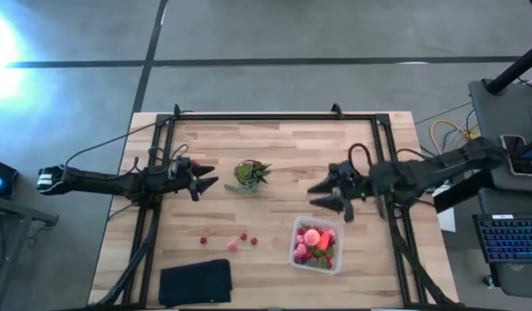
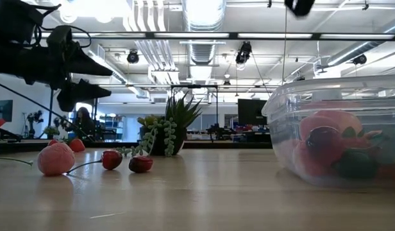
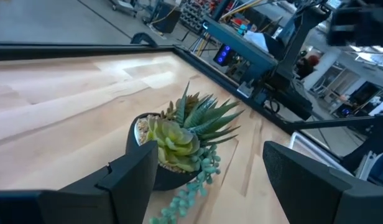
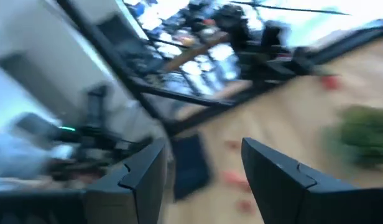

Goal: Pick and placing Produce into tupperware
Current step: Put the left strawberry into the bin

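Note:
The clear tupperware stands near the table's near edge, right of centre, with pink, orange-red and dark pieces inside; it fills the right of the low view. Several loose berries lie on the wood to its left, and show as a pink piece and red ones in the low view. My right gripper hovers open above the table, just beyond the box, holding nothing. My left gripper is open in the air left of the green plant.
A small potted succulent stands mid-table between the grippers, close before the left fingers. A flat black pad lies at the near edge. A black frame rims the table. A keyboard and equipment sit off the right side.

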`<state>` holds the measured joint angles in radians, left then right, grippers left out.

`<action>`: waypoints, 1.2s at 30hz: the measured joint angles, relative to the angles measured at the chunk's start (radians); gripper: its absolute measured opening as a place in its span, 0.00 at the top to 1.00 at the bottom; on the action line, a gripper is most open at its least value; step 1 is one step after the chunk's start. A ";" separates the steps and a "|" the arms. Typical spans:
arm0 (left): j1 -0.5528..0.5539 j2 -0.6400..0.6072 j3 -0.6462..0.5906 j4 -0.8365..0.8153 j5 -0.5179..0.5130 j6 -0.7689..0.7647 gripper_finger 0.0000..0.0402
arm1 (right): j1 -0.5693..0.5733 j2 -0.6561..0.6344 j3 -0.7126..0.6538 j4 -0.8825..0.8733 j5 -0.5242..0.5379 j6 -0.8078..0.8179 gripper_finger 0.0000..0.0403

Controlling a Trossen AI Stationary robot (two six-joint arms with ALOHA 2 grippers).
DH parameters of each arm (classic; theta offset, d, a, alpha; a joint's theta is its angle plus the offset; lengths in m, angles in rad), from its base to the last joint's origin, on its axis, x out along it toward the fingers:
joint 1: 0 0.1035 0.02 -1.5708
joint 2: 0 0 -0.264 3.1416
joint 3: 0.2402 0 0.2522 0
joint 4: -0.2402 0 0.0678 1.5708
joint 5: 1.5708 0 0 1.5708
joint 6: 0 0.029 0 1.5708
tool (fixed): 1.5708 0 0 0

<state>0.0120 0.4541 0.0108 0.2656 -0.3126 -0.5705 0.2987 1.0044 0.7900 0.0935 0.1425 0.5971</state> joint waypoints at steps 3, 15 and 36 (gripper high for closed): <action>0.000 0.015 0.005 0.024 0.000 0.000 0.31 | -0.097 -0.097 -0.081 -0.043 -0.011 -0.075 0.51; 0.000 0.049 0.008 0.054 0.000 0.000 0.31 | -0.183 -0.583 -0.388 -0.140 -0.003 -0.036 0.51; 0.000 0.076 0.010 0.208 0.000 0.001 0.31 | -0.184 -0.840 -0.705 -0.142 0.139 -0.131 0.51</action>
<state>0.0120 0.5301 0.0212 0.4737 -0.3122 -0.5698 0.1150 0.1641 0.0849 -0.0487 0.2816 0.4657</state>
